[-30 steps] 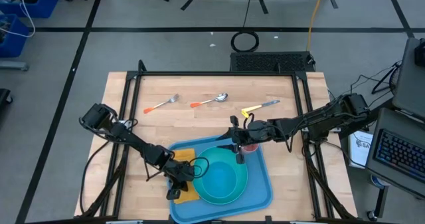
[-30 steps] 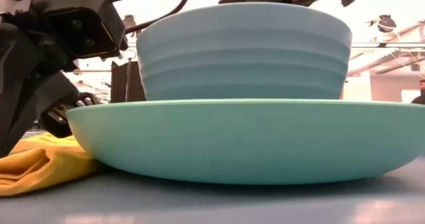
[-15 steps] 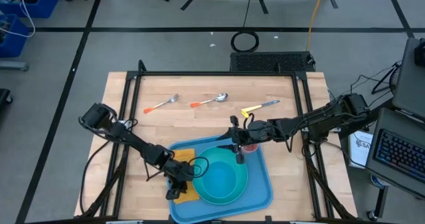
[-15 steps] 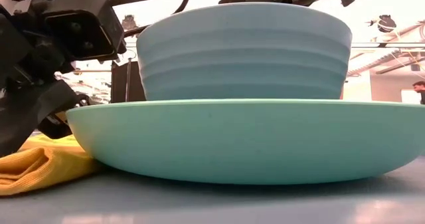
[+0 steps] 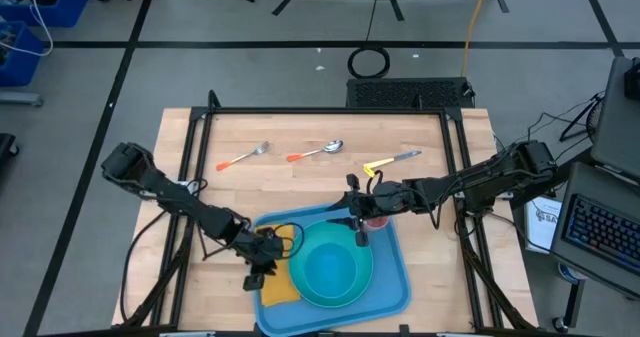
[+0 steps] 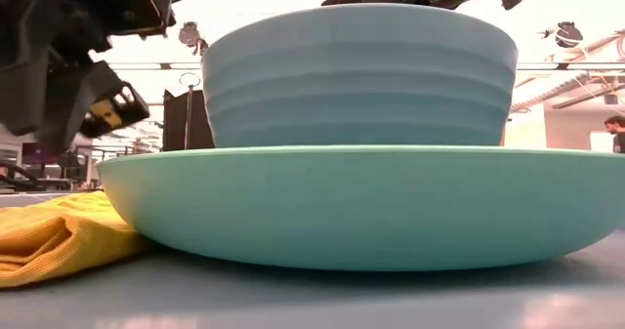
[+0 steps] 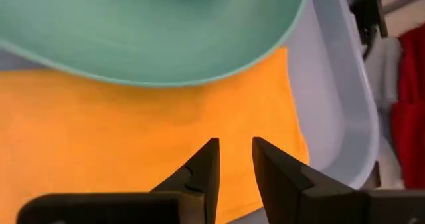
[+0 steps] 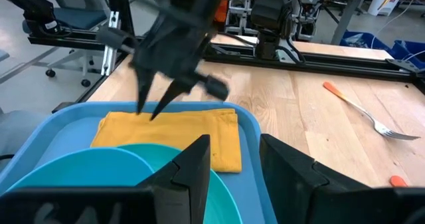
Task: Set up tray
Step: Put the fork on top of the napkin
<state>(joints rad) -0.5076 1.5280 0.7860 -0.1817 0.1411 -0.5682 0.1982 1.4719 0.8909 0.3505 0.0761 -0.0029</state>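
While cutlery lies on the bench [image 5: 300,192] beyond the tray [image 5: 395,282], setup looks partial: plate [image 5: 330,270] and napkin [image 5: 278,287] loaded. Low: bowl [image 6: 359,75] on plate. Left wrist: left gripper [image 7: 234,159] slightly spread, empty, above napkin. Right wrist: right gripper [image 8: 234,152] fingers apart; grip uncertain.

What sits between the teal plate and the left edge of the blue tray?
The folded yellow napkin lies there, flat on the tray, tucked against the plate. The high view shows it, with the left gripper, fingers apart, just above it.
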